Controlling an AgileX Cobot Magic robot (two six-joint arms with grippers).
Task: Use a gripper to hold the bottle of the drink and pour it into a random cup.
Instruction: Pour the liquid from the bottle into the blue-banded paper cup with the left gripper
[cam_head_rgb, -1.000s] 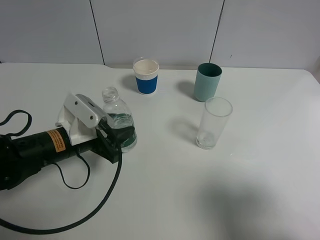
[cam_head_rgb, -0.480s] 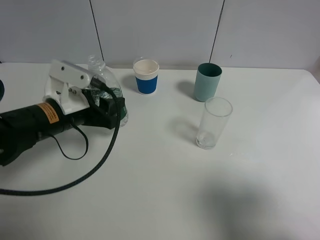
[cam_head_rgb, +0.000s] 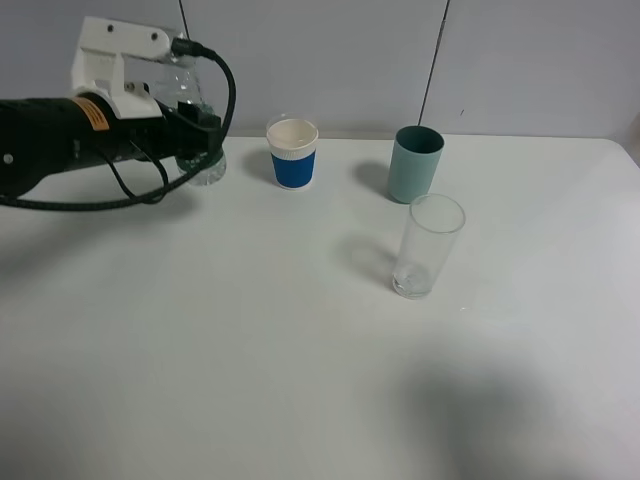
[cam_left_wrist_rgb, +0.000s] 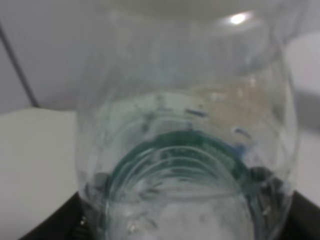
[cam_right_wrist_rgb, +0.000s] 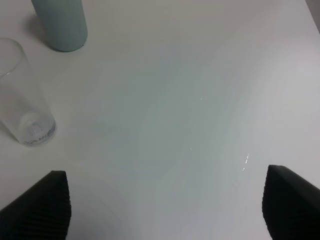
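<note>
Left gripper (cam_head_rgb: 200, 135): I'm watching it clamping the bottle (cam_head_rgb: 207, 170) above the table (cam_head_rgb: 300, 350).
Bottle axis: standing near upright, neck toward 12 o'clock.
Cup (cam_head_rgb: 293, 153): sitting at 3 o'clock from the bottle (left arm is nearer).
Right gripper (cam_right_wrist_rgb: 165, 210): hanging spread, holding nothing.
Count: one bottle, this cup plus a teal cup (cam_head_rgb: 415, 163), one glass (cam_head_rgb: 428, 245).

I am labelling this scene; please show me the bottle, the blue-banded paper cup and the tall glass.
bottle (cam_head_rgb: 206, 170), high view, on its clear base.
paper cup (cam_head_rgb: 293, 168), high view, on its blue band.
glass (cam_head_rgb: 428, 240), high view, on its side wall.
</note>
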